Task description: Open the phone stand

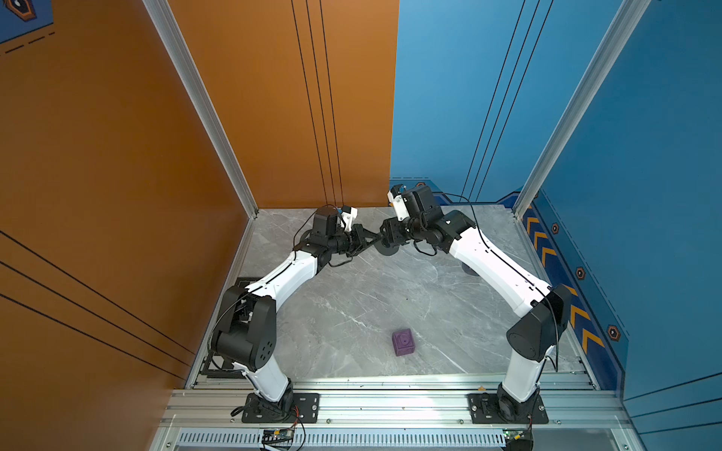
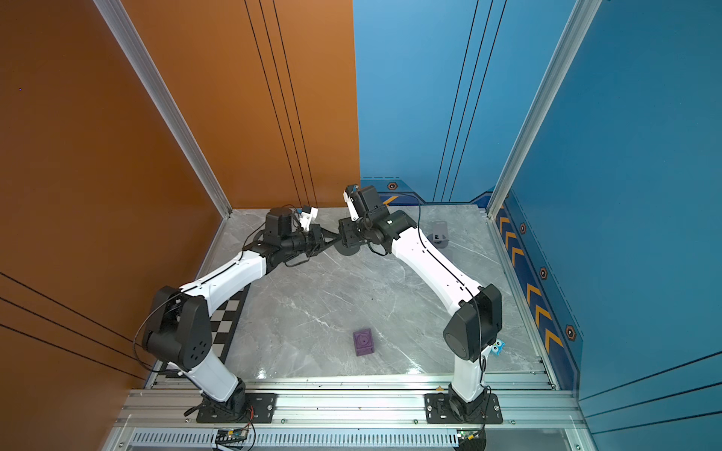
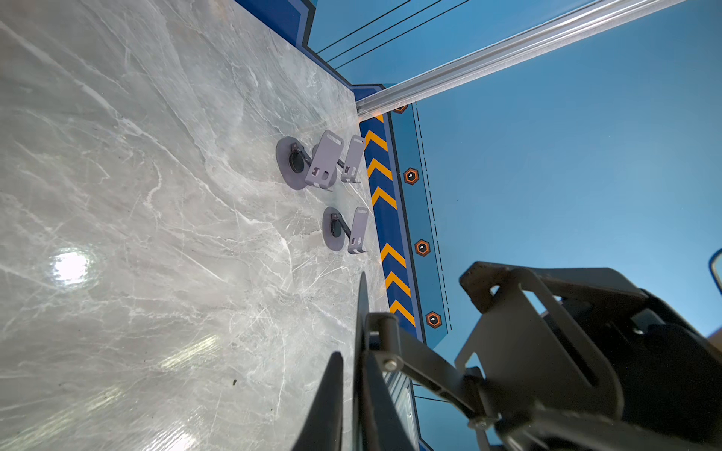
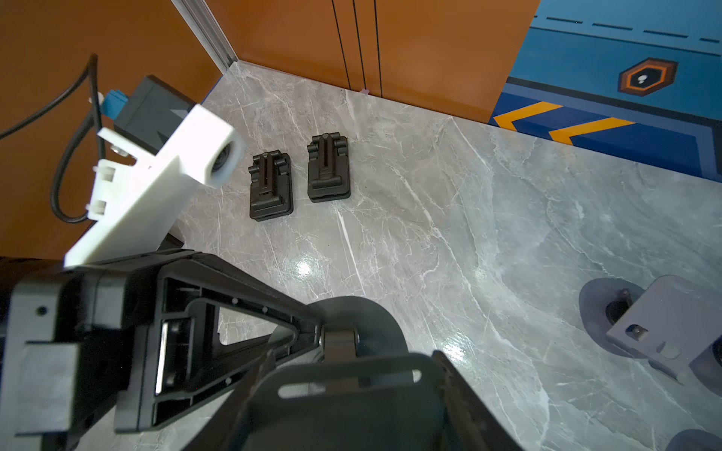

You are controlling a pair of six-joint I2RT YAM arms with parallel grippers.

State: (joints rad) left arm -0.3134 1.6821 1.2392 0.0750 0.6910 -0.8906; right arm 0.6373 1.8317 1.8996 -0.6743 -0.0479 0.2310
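Phone stand (image 1: 386, 246) is hanging over the far centre of the surface (image 1: 351, 304). Right tool (image 4: 347, 375) is clamping its cradle plate (image 3: 547, 351); left tool (image 3: 351, 375) is straddling the base disc (image 4: 363, 316), grip unclear. Needs disc pinned firmly while swinging the plate out slowly.

Grey white-veined marble tabletop (image 1: 351, 296). Purple plastic cube (image 1: 403, 342). Dark grey round-based phone stand (image 4: 375, 324). Orange wall panel (image 1: 97, 156), blue wall panel (image 1: 449, 97), both black-lined; orange chevron strip (image 1: 545, 250).

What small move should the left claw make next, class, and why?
Probably open the left claw off the round base of the dark grey metal phone stand: its arm already looks unfolded, and the right claw grips its plate.
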